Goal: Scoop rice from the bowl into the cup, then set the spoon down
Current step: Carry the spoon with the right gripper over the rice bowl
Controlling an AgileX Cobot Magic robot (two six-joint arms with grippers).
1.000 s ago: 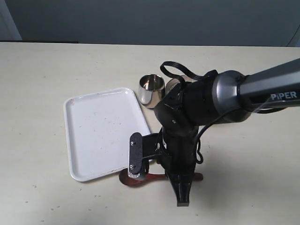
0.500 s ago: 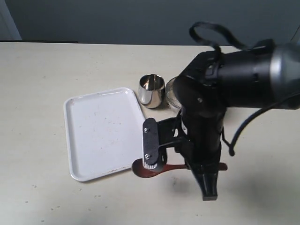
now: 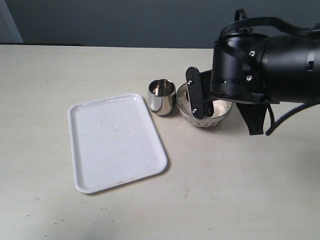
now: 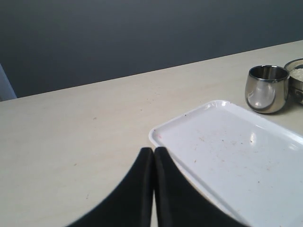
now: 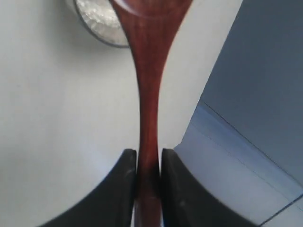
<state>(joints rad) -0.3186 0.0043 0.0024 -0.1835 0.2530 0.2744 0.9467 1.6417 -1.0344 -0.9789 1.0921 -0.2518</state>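
My right gripper (image 5: 149,158) is shut on the slim handle of the dark red wooden spoon (image 5: 147,94). The spoon's oval end reaches over the rim of the steel bowl (image 5: 113,41), which holds white rice (image 5: 97,16). In the exterior view the black right arm (image 3: 260,70) hangs over the bowl (image 3: 207,120) and hides the spoon. The steel cup (image 3: 161,96) stands upright just left of the bowl, almost touching it. My left gripper (image 4: 154,151) is shut and empty, high over the table beside the tray's corner; cup (image 4: 267,88) and bowl (image 4: 297,78) lie beyond it.
A white rectangular tray (image 3: 115,142) lies left of the cup, empty apart from a few specks. The pale table (image 3: 225,190) runs back to a dark wall.
The right arm has lifted the spoon from the table near the tray's front corner and carried it back and right to the bowl. The left gripper shows in no earlier frame.
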